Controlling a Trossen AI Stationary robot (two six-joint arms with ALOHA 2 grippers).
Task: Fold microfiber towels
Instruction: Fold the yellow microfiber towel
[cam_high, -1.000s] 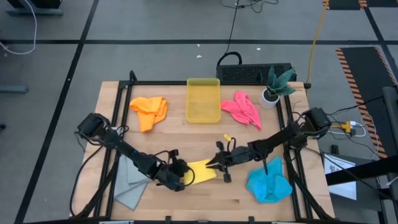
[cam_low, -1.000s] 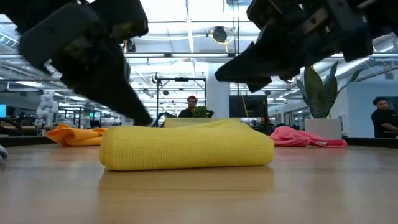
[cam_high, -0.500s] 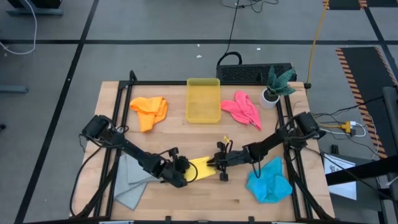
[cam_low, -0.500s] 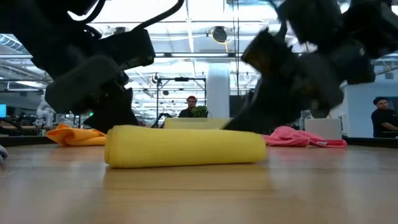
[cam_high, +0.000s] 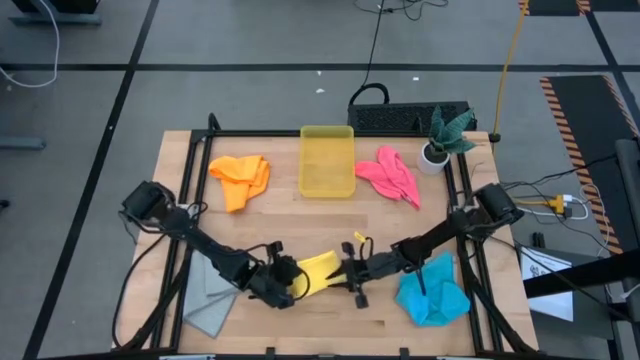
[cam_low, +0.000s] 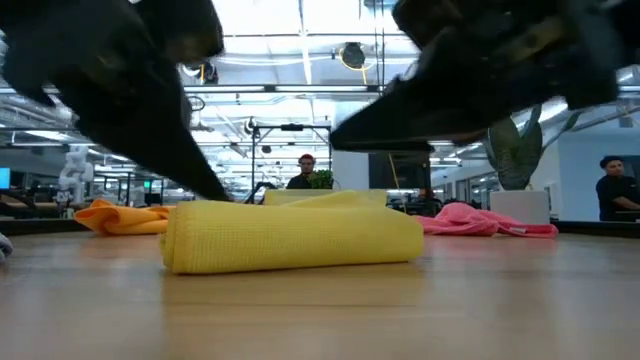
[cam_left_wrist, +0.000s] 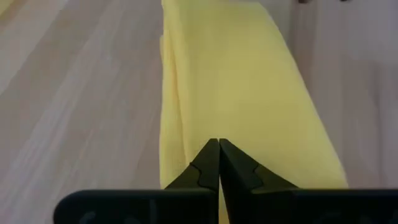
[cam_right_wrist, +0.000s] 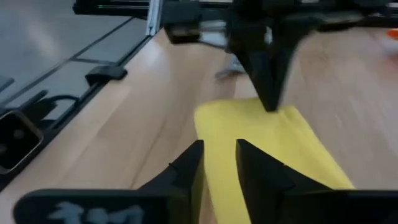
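Open-plan robotics lab: ceiling lights (cam_low: 300, 15), distant workstations (cam_low: 130, 185).

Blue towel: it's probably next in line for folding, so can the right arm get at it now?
Probably yes: the blue towel lies uncovered beside the right gripper, which stands open over the yellow towel.

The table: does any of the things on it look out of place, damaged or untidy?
Nothing looks damaged or spilled. The orange towel, pink towel and blue towel lie crumpled and unfolded, the grey towel lies flat and folded, while the yellow towel is folded between the two end effectors. The yellow bin and plant stand upright.
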